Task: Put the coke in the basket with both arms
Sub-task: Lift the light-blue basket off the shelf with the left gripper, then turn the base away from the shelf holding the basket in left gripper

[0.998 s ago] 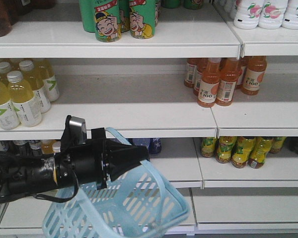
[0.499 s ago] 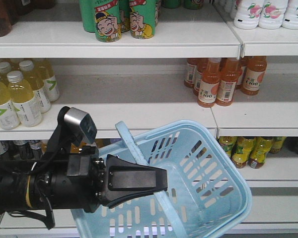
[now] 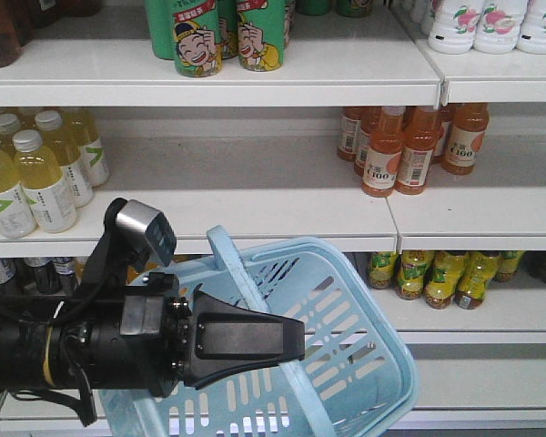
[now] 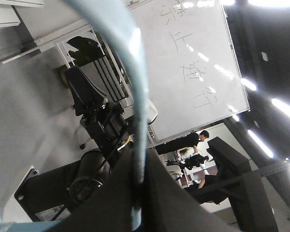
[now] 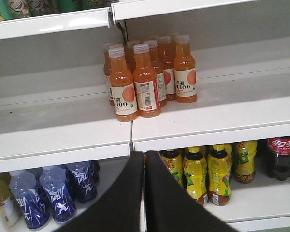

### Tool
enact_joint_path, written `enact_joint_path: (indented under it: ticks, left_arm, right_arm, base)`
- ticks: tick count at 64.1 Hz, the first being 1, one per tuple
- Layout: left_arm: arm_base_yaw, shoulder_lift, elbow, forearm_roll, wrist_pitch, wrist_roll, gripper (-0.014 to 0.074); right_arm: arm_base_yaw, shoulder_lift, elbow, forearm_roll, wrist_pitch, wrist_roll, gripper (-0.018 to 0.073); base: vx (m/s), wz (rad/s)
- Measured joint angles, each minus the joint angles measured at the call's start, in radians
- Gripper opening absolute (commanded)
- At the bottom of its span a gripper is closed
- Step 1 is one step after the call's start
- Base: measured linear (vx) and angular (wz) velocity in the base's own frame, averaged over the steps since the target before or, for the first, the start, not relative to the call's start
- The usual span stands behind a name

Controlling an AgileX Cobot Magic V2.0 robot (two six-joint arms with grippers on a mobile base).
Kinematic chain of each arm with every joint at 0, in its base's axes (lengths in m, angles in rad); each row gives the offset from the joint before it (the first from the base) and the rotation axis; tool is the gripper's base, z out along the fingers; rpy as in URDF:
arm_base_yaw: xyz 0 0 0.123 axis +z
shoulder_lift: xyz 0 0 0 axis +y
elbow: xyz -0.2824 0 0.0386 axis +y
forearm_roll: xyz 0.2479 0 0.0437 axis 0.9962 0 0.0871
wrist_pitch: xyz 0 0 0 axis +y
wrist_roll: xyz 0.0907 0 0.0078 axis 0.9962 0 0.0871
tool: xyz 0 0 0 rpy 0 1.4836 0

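Basket, tilted and hung by its handle clamped in the left pincer, could swing into the shelf or slip free; the right pincer is closed, empty.

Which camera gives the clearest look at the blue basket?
The exterior front-facing view: it shows most of the basket, slotted sides, rim and handle, hanging tilted from the left gripper. The left wrist view shows only a strip of handle between the jaws and a bit of the basket at the lower left. The right wrist view shows only a sliver of it.

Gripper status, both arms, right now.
Left gripper: closed on the basket, clamping its handle.
Right gripper: closed, holding nothing.
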Motion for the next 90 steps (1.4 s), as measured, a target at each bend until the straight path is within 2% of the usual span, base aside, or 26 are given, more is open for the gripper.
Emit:
enact_joint_path:
  ticks: [50, 90]
  left_arm:
    - [0.000, 0.000, 0.000, 0.000, 0.000, 0.000, -0.0006]
    - [0.000, 0.000, 0.000, 0.000, 0.000, 0.000, -0.0006]
  right_arm:
    - [0.000, 0.000, 0.000, 0.000, 0.000, 0.000, -0.0005]
    - [0.000, 0.000, 0.000, 0.000, 0.000, 0.000, -0.0005]
  base:
    - [-0.01, -0.04]
    - [-0.05, -0.47]
